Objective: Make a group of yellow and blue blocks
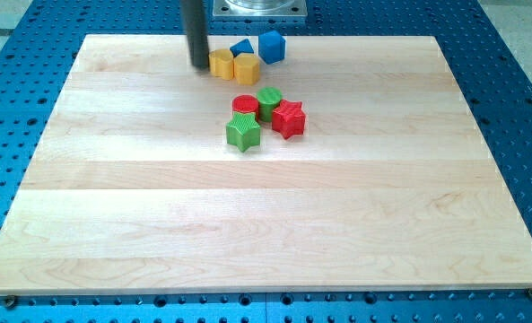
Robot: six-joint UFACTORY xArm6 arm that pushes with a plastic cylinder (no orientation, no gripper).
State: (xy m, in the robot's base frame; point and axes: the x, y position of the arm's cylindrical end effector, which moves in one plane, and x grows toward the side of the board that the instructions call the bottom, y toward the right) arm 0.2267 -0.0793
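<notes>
Fingers are absent on this rig: nothing opens, closes or holds, and the only working end is my tip (pixel 199 64), which sits on the worktop (pixel 266 224) just beside, possibly touching, the view's left side of the left yellow block (pixel 222 64). That block touches the second yellow block (pixel 247 68) to its right. A blue block with a triangular look (pixel 241 48) stands right behind the pair, and a blue cube-like block (pixel 272 46) sits just beside it toward the view's right. Judgement: the four appear gathered near the view's top centre, so the grouping looks essentially complete; at most a slight tightening remains. Apart and below lie the red cylinder (pixel 246 105), green cylinder (pixel 269 100), red star (pixel 288 118) and green star (pixel 243 132), clustered together. The rod stands near vertical, entering from the view's top edge.
</notes>
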